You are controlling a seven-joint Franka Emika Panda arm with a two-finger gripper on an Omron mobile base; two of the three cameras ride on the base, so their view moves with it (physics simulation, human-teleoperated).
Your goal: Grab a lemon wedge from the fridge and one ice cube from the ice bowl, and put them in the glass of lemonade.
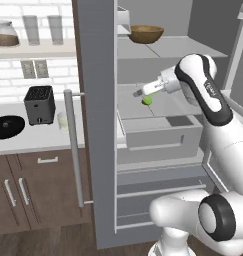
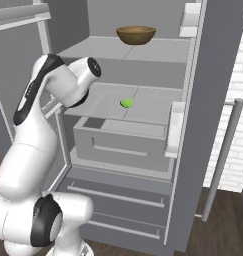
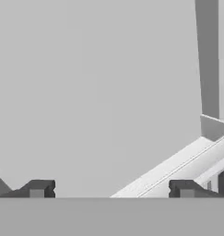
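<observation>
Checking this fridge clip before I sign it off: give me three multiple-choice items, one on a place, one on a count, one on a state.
1. Where does the lemon wedge lie?
A. on the middle shelf of the fridge
B. in the wooden bowl
C. on the counter by the toaster

2. How many tall grey glasses stand on the wall shelf?
A. one
B. two
C. four

3. How does the gripper stand?
A. shut on the wedge
B. open, holding nothing
C. shut and empty

Key: 1 A, the wedge rests on the bare shelf below the wooden bowl; 2 B, two stand beside the jar; 3 B, the hand view shows the fingertips far apart with nothing between them.
</observation>
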